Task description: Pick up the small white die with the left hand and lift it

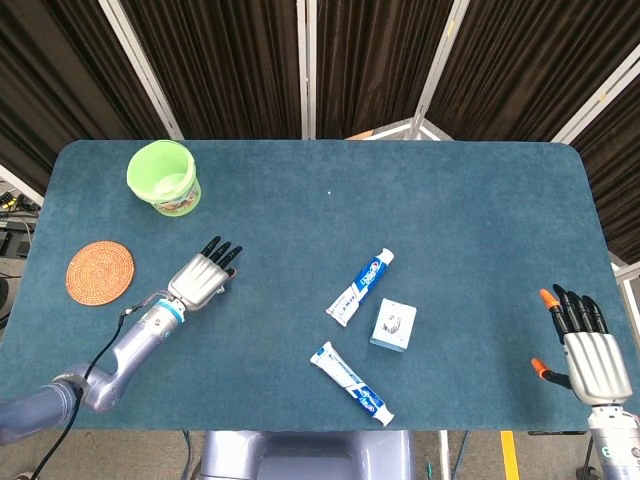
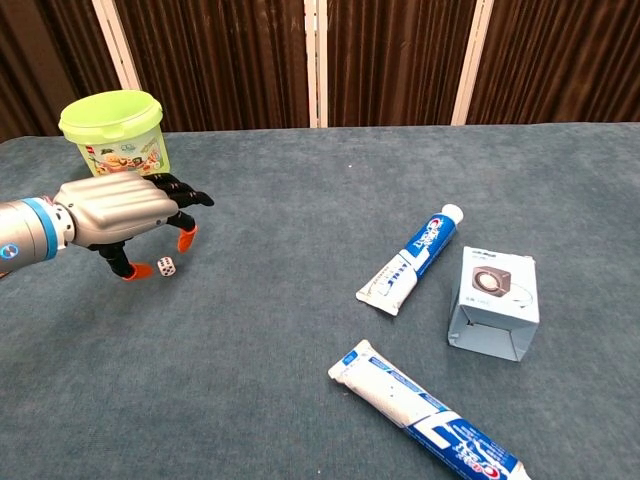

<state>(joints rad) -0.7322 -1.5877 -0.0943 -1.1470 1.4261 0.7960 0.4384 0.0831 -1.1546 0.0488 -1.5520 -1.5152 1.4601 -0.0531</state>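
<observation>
The Crest brand on the toothpaste tubes (image 2: 415, 258) reads clearly from here. Your left hand (image 2: 125, 213) hovers palm-down right over the die (image 2: 167, 266), fingers spread, holding nothing; the die sits on the table below the green bucket (image 2: 115, 132). Your right hand (image 1: 587, 352) rests open.

A worktop (image 1: 450, 190) covered in blue-green felt, with rounded corners, is filling most of the head view. Dark pleated curtains (image 2: 390, 60) divided by pale upright strips (image 2: 316, 62) are hanging behind it. Even light is falling across the surface.
</observation>
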